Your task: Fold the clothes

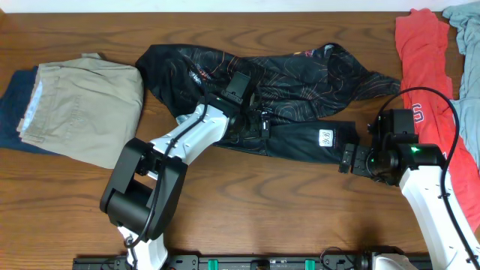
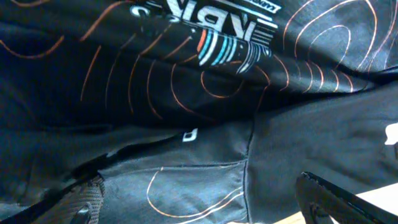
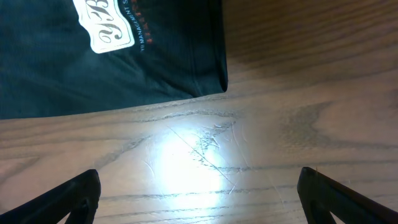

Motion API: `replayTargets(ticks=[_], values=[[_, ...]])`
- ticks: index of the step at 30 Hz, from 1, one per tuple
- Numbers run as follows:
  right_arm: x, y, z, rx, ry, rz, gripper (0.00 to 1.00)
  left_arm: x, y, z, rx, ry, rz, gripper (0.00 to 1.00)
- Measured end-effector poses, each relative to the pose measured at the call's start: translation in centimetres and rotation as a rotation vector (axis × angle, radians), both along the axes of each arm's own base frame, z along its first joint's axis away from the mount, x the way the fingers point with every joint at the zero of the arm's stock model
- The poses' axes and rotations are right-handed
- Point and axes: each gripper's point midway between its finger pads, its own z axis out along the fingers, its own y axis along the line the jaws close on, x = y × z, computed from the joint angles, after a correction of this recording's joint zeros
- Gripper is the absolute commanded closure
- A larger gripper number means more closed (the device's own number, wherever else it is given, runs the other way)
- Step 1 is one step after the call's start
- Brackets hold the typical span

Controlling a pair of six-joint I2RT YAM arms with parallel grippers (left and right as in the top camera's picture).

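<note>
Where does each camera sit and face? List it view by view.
Overhead: above the brown wooden table, looking straight down; the left arm and right arm show.
Left wrist: close over the black orange-lined jersey; open left gripper, finger edges showing.
Right wrist: looks down at bare wood and the jersey's hem corner; open right gripper, fingers showing.
Shared: all three see the jersey; overhead and right wrist share its white label.

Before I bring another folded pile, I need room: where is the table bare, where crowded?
Bare table: in front of the black jersey, between the two arms; the near left corner, before the khaki stack; a strip behind that stack. Crowded: the right edge, where the red shirt and a pale blue garment lie by the right arm.
</note>
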Motion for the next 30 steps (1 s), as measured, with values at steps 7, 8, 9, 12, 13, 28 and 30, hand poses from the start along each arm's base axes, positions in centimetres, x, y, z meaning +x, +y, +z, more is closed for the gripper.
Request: replayTargets(ticks=[7,8,9,12,13,28,30], values=[[0.0,0.0,0.0,0.000,-0.002,0.000,0.01,2.0,3.8,-0.2,0.081,-0.032,0.090,0.01],[0.1,0.0,0.0,0.000,-0.003,0.000,0.01,2.4,4.4,-0.1,0.084,-0.035,0.108,0.01],[0.1,0.0,0.0,0.000,-0.003,0.000,0.01,2.8,5.1,0.0,0.086,-0.039,0.127,0.02],[0.1,0.0,0.0,0.000,-0.004,0.000,0.01,3.9,7.5,0.3,0.098,-0.050,0.188,0.01],[0.1,0.0,0.0,0.000,-0.006,0.000,0.01,4.2,8.0,0.3,0.100,-0.052,0.202,0.00],[0.3,0.0,0.1,-0.001,-0.011,0.000,0.01,2.9,5.7,-1.0,0.121,-0.037,0.126,0.13],[0.2,0.0,0.1,-0.001,-0.010,0.000,0.01,2.8,5.9,-1.8,0.135,-0.022,0.126,0.17]])
